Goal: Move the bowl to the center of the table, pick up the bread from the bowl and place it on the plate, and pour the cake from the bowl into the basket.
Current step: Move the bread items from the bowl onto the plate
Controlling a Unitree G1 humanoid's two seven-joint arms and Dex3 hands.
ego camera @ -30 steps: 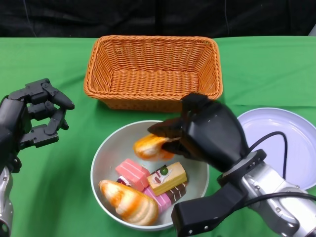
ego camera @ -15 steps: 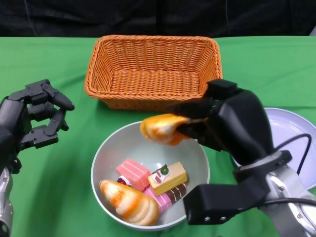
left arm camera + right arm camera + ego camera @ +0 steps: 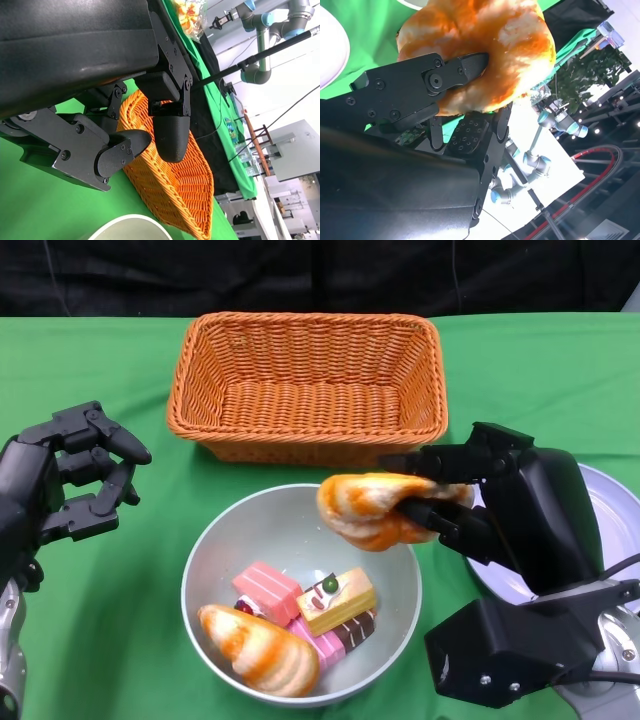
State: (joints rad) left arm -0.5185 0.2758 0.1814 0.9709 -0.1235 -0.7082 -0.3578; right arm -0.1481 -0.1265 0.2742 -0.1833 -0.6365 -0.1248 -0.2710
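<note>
Green table: bread (gripped) over bowl rim

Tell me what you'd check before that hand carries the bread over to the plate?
1. Bread gripped firmly by the right hand: ok, fingers wrap it in both views.
2. Bread lifted out of the bowl: ok.
3. Plate free to receive it: cannot tell, the hand covers much of it.
4. Left hand out of the way: ok, it hovers apart, holding nothing.
5. Second bread and cakes in the bowl: ok.
6. Basket out of the path: ok.
</note>
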